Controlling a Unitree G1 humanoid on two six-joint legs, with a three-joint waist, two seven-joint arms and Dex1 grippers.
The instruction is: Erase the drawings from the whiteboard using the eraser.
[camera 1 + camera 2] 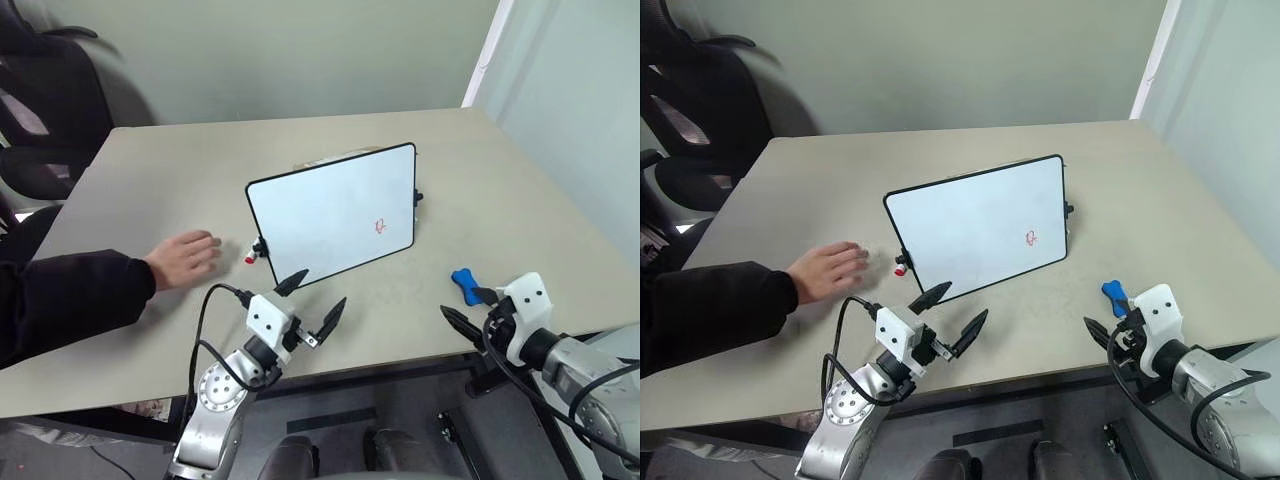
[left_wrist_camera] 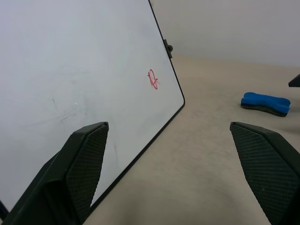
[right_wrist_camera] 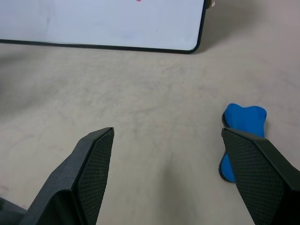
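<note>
Your right hand point(image 1: 468, 306) is spread beside the eraser point(image 1: 465, 285) near the bench's front edge. Centre it over the eraser's narrow waist before pinching. Left hand point(image 1: 312, 300) is spread, empty.

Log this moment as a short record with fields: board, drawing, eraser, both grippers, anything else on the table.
whiteboard: propped upright on the table
drawings: one red scribble, unerased
eraser: blue, lying on the table beside the board, not held
left gripper: open, empty, before the board
right gripper: open, empty, near the eraser
other: a person's hand resting on the table; red-capped marker by the board's corner
</note>
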